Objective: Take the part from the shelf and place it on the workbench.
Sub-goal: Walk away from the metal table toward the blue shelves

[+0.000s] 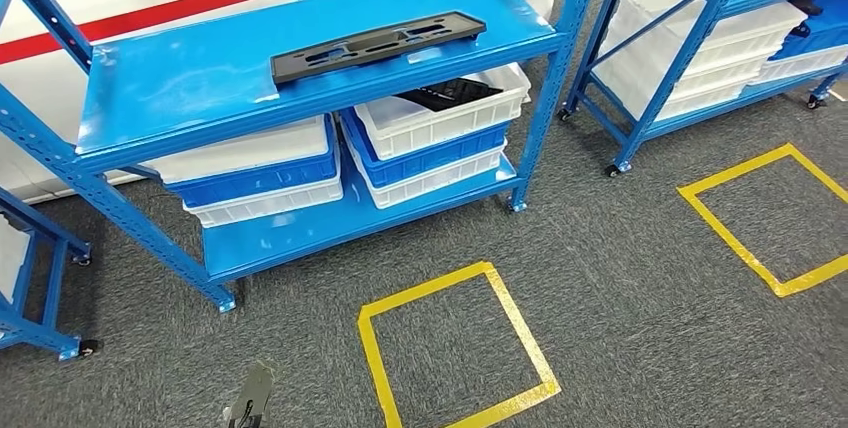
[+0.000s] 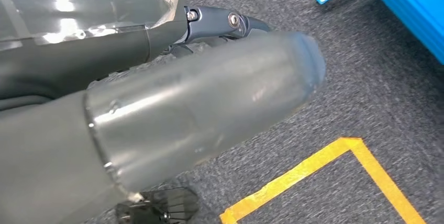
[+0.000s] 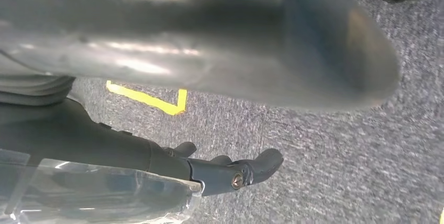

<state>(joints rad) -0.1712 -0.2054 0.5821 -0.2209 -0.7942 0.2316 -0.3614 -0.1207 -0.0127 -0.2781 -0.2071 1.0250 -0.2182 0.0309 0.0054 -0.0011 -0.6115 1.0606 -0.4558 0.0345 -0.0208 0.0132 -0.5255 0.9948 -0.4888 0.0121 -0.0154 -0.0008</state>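
Part [image 1: 378,45], long, black and flat, lies on the top board of the blue shelf [image 1: 200,78], toward its right end, well apart from both my hands. Under it sit stacked white and blue crates [image 1: 435,138]. Yellow tape [image 1: 455,343] marks a square on the grey carpet [image 1: 620,278] in front of the shelf. My left hand [image 2: 209,98] hangs over that carpet near the tape, thumb out, holding nothing; how wide its fingers [image 2: 230,22] are I cannot tell. My right hand [image 3: 220,51] hangs too, its fingers [image 3: 246,169] stretched out and empty.
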